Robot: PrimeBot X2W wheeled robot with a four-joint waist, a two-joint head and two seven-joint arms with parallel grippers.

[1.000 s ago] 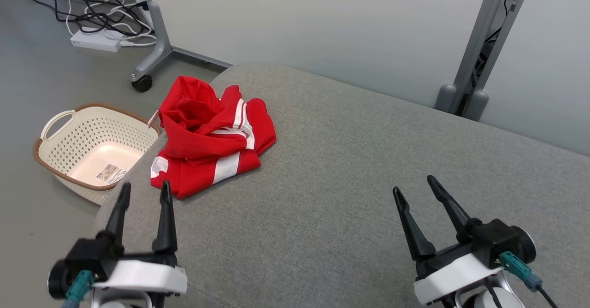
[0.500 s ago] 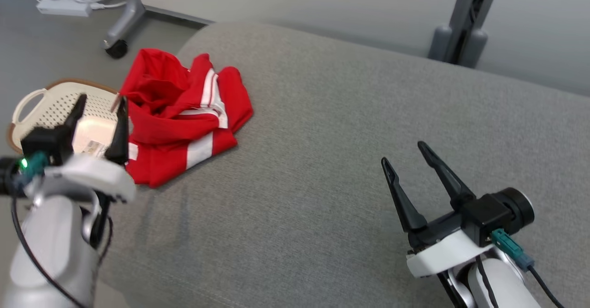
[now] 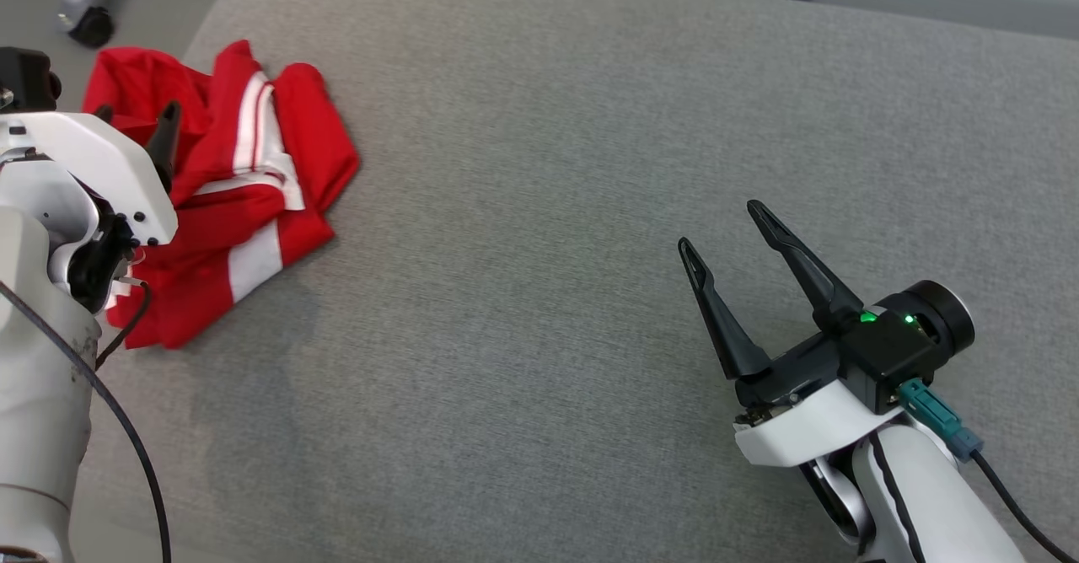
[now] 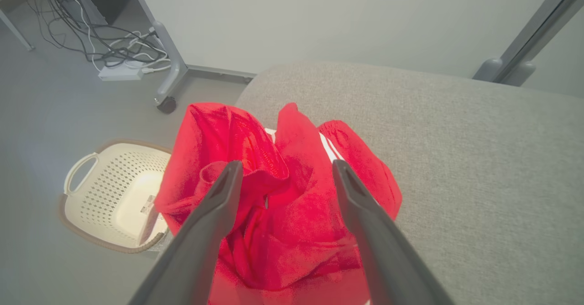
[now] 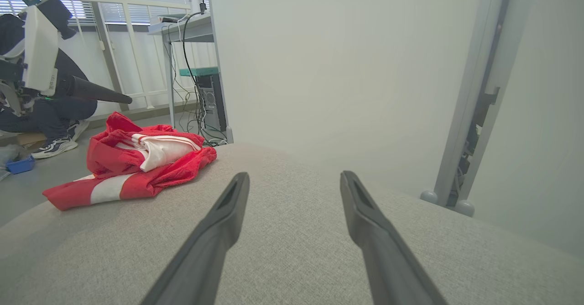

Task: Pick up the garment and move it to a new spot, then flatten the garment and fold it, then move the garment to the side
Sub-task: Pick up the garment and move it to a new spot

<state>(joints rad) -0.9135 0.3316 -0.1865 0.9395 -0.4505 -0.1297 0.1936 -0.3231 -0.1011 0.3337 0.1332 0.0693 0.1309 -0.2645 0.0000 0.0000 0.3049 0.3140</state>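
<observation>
Right arm: pale forearm came up from the lower right corner of the head view. The wrist was tilted and the right tool [image 3: 721, 227] was low over bare grey cloth, its two dark fingers pointing up and to the left. Jaws spread wide, nothing between them. Green lights lit on its black wrist block.

Left arm: forearm stood nearly upright at the left edge of the head view, bent over at the wrist, with the white housing uppermost. The left tool [image 4: 287, 168] angled forward and down over the garment [image 3: 253, 175]. Jaws stood apart, bracketing the crumpled heap in the left wrist view, with no cloth pinched. From the right wrist view its finger sat just above the top of the pile, apart from it.

Garment: red with white stripes, bunched in loose folds. It lay at the left end of the grey fabric-covered surface [image 3: 539, 310], near the rounded corner and well apart from the right tool.

Beyond the edge: a cream perforated laundry basket [image 4: 105, 168] with a brown rim sat on the floor just beside the corner. Farther back were a grey stand leg on a black caster [image 4: 166, 105], then a white power strip [image 4: 121, 72] among tangled cables. A person [image 5: 50, 113] crouched by the window railing.
</observation>
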